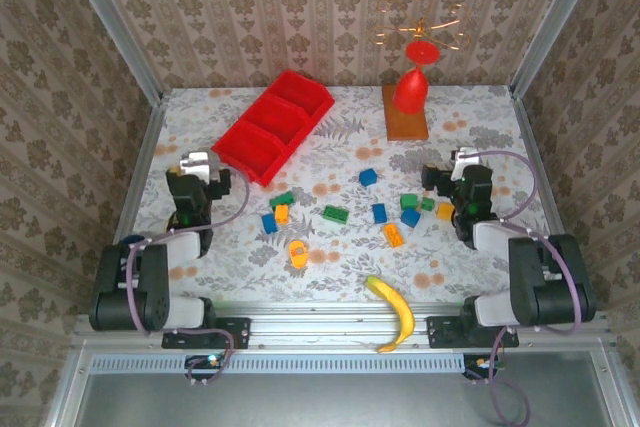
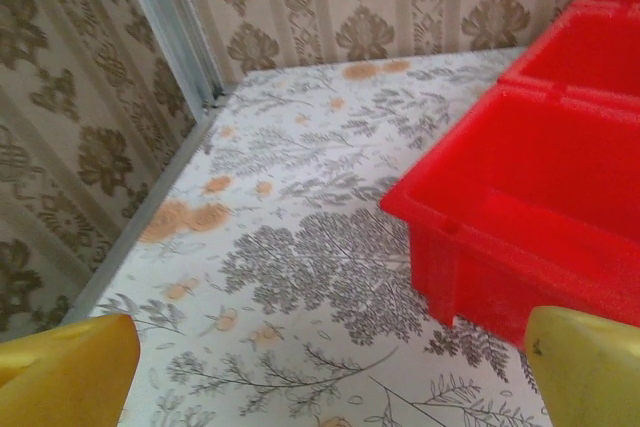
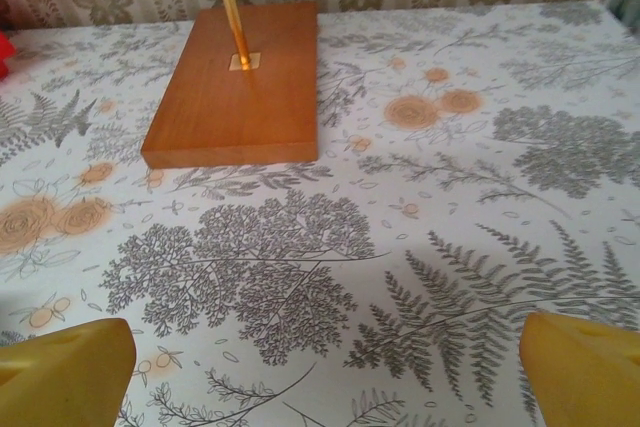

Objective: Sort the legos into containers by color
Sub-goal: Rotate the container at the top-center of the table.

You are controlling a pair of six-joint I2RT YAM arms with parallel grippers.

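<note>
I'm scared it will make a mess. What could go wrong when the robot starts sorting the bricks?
The bricks beside the right hand lie bunched together, so grabbing one may knock its neighbours.
The left hand sits close to the tray; a careless swing might shove it.
The banana is near the orange bricks' colour and might be sorted by mistake.

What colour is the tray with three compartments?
The tray is bright red all over; the top external view shows it best.
</note>
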